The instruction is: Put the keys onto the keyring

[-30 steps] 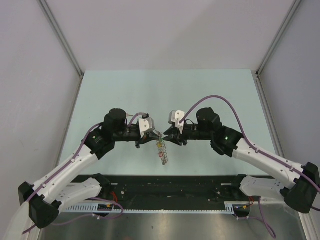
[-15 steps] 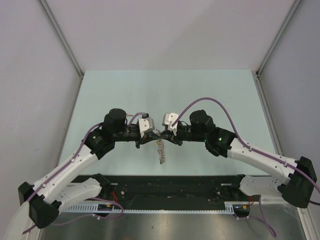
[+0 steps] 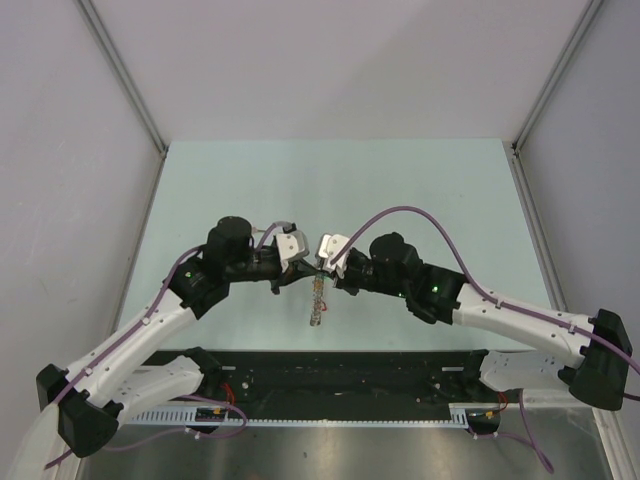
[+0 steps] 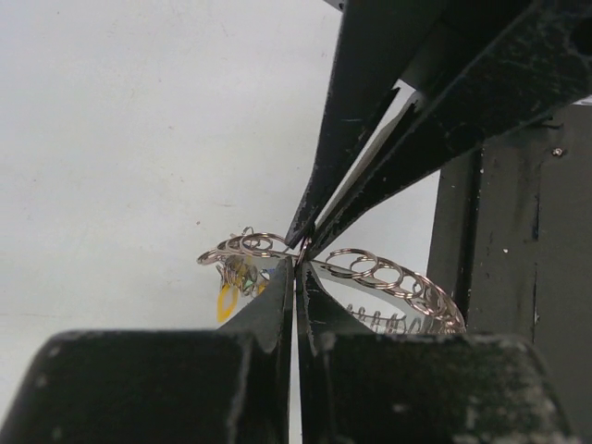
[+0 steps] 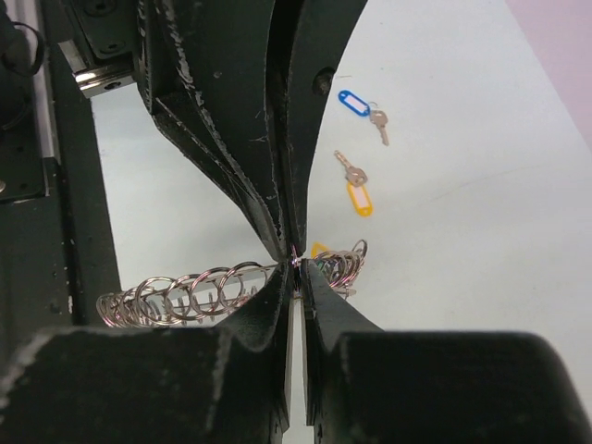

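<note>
The left hand is clamped fully together, its tips biting the thin wire of the keyring, which hangs from that pinch as a drooping row of small split rings above the worktop. Tip to tip against it, the right hand is narrowed to a thin slit and seems to nip the same wire just beside the left's hold. The step looks like handing the keyring over from the left hand to the right. For that, both pinches should sit on the wire itself, close together, with the left firm until the right has closed firmly, not twisting, or the fine wire may slip out. The blue-tagged key and yellow-tagged key lie loose on the worktop, beyond the right hand's tips and off to one side, well apart from the ring; one hand must let go to fetch them.
</note>
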Controlling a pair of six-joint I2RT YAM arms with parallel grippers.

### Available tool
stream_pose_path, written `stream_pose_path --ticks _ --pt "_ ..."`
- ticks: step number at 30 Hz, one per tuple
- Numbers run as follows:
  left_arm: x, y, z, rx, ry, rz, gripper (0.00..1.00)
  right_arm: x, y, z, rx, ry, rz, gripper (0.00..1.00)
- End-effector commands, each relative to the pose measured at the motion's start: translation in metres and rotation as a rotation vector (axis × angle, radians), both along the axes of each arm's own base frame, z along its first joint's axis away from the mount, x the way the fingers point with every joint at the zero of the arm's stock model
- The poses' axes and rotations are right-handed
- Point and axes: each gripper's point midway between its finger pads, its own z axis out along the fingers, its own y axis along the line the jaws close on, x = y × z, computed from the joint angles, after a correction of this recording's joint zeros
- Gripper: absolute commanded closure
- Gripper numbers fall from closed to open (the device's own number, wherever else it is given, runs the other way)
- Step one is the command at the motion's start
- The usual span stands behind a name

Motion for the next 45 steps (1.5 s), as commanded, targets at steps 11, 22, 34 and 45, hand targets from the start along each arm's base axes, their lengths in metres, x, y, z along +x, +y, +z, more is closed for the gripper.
stream_pose_path --ticks 11,22,34,45 --pt "0.004 -0.002 0.055 -0.149 -0.134 0.035 0.89 0.011 -0.004 0.060 0.197 -0.142 -0.110 1.00" --pt "-0.023 0.019 0.093 -0.360 -0.286 0.048 0.67 -0.012 -0.033 0.089 0.384 -0.028 0.089 1.00" --pt "-0.025 -0.005 0.091 -0.409 -0.190 -0.065 0.42 -0.033 -0.031 0.085 0.416 0.039 0.268 1.00" --pt "-0.023 -0.013 0.073 -0.382 -0.112 -0.084 0.45 -0.028 -0.023 0.083 0.465 0.071 0.270 1.00"
